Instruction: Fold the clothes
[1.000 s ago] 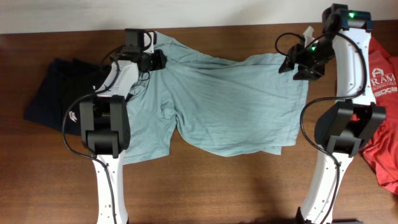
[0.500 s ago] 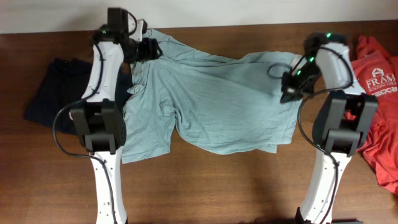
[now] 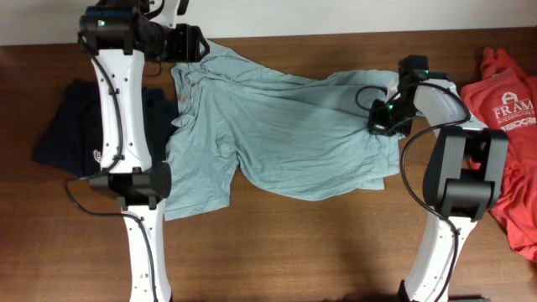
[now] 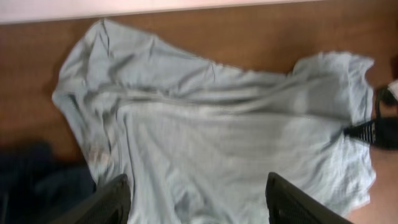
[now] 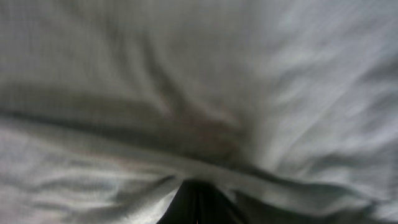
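Note:
The pale grey-blue T-shirt (image 3: 285, 126) lies spread and wrinkled across the middle of the table, one sleeve hanging toward the front left. My left gripper (image 3: 197, 42) hovers high over the shirt's far left corner, open, with only cloth far below its fingers (image 4: 115, 196). In the left wrist view the shirt (image 4: 217, 124) fills most of the frame. My right gripper (image 3: 379, 119) presses on the shirt's right edge. In the right wrist view its jaws (image 5: 199, 199) are together with shirt cloth (image 5: 199, 81) bunched around them.
A navy T-shirt (image 3: 63, 126) lies crumpled at the left, behind the left arm. A red T-shirt with white lettering (image 3: 512, 143) lies at the right table edge. A white wall runs along the table's far edge. Bare wood shows along the front.
The left arm rose and swung back to the far left corner, its gripper now open off the shirt. The right gripper came down and inward onto the shirt's right edge and shut.

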Controlling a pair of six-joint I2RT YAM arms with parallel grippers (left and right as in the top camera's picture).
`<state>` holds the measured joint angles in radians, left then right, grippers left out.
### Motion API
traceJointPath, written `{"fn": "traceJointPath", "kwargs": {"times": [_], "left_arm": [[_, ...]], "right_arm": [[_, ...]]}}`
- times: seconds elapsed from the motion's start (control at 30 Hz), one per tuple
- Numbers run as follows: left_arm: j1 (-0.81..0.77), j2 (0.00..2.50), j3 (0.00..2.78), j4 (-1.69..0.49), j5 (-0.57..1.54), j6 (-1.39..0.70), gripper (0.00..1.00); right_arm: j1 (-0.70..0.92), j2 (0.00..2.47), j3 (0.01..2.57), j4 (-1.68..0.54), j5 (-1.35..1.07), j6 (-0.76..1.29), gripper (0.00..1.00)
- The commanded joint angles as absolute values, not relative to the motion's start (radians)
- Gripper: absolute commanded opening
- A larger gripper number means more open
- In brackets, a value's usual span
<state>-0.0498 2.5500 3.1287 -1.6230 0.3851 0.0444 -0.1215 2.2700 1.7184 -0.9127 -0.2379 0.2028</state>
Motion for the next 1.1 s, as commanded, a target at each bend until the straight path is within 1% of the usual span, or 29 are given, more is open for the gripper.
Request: {"fn": "traceJointPath", "kwargs": {"times": [0.0, 0.1, 0.13, 0.3, 0.33, 0.37, 0.4, 0.43, 0.57, 0.67, 0.77, 0.9, 1.0, 1.07], "left_arm": [[-0.092, 2.51, 3.139, -1.683, 0.27, 0.105, 0.69], [-0.13, 2.501, 3.137, -1.687, 0.212, 0.107, 0.67], [-0.142, 2.501, 3.137, -1.687, 0.212, 0.108, 0.68], [-0.185, 2.489, 3.136, -1.688, 0.11, 0.107, 0.68], [-0.189, 2.473, 3.136, -1.688, 0.103, 0.107, 0.68], [-0.19, 2.457, 3.136, -1.688, 0.103, 0.107, 0.69], [-0.19, 2.434, 3.136, -1.688, 0.096, 0.107, 0.7], [-0.19, 2.404, 3.136, -1.688, 0.074, 0.107, 0.71], [-0.19, 2.261, 3.132, -1.688, -0.033, 0.105, 0.72], [-0.19, 2.123, 3.081, -1.688, -0.112, 0.095, 0.76], [-0.19, 1.958, 2.953, -1.688, -0.171, 0.095, 0.78], [-0.189, 1.723, 2.699, -1.687, -0.229, 0.06, 0.78], [-0.189, 1.569, 2.487, -1.687, -0.229, 0.02, 0.78], [-0.189, 1.515, 2.395, -1.687, -0.228, 0.0, 0.79]], "right_arm": [[-0.16, 2.365, 1.74, -0.881, -0.045, 0.245, 0.04], [-0.188, 2.365, 1.831, -0.885, -0.088, 0.237, 0.05], [-0.197, 2.365, 1.86, -0.89, -0.125, 0.216, 0.07], [-0.244, 2.365, 2.034, -1.012, -0.232, 0.214, 0.08], [-0.253, 2.365, 2.077, -1.052, -0.255, 0.214, 0.1], [-0.264, 2.365, 2.119, -1.089, -0.28, 0.212, 0.18], [-0.274, 2.364, 2.161, -1.125, -0.315, 0.189, 0.31], [-0.284, 2.363, 2.207, -1.163, -0.354, 0.161, 0.37], [-0.314, 2.36, 2.402, -1.348, -0.423, 0.101, 0.5], [-0.323, 2.352, 2.537, -1.479, -0.427, 0.064, 0.53], [-0.323, 2.324, 2.654, -1.585, -0.427, 0.056, 0.56], [-0.321, 2.254, 2.775, -1.699, -0.422, 0.056, 0.58], [-0.303, 2.14, 2.775, -1.699, -0.413, 0.059, 0.62], [-0.285, 2.088, 2.771, -1.699, -0.393, 0.061, 0.64]]}}
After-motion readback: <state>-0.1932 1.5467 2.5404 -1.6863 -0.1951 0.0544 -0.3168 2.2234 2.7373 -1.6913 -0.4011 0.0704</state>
